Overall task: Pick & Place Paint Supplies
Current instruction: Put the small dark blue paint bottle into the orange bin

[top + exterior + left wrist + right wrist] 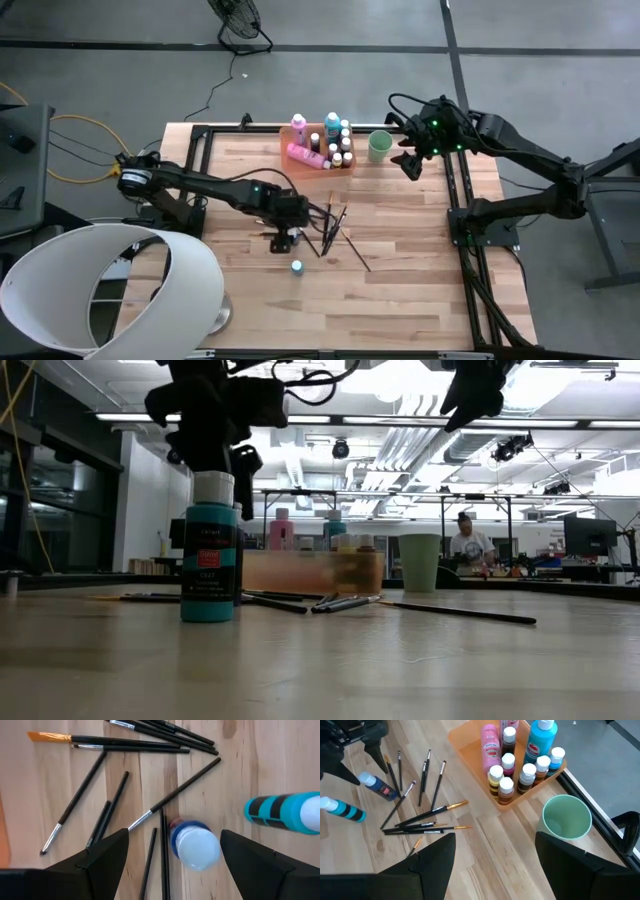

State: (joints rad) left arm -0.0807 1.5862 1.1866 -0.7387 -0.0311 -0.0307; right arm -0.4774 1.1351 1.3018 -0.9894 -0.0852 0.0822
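Note:
My left gripper (174, 836) is open and points down. Its fingers stand on either side of an upright blue paint bottle with a white cap (195, 846), with a gap on each side. A teal bottle (297, 267) stands alone nearer the table's near edge. Several dark-handled paintbrushes (332, 230) lie flat and scattered just right of the left gripper (284, 238). More bottles (520, 765) stand in the orange tray (303, 142) by the far edge, and one pink bottle (490, 745) lies in it. My right gripper (495, 837) hangs open above the table beside the green cup (379, 146).
A black frame rail (452, 190) runs along the table's right side and far edge. A large white curved shade (100, 290) overhangs the near left corner. Bare wood lies between the brushes and the right rail. A person (468, 542) sits far back in the room.

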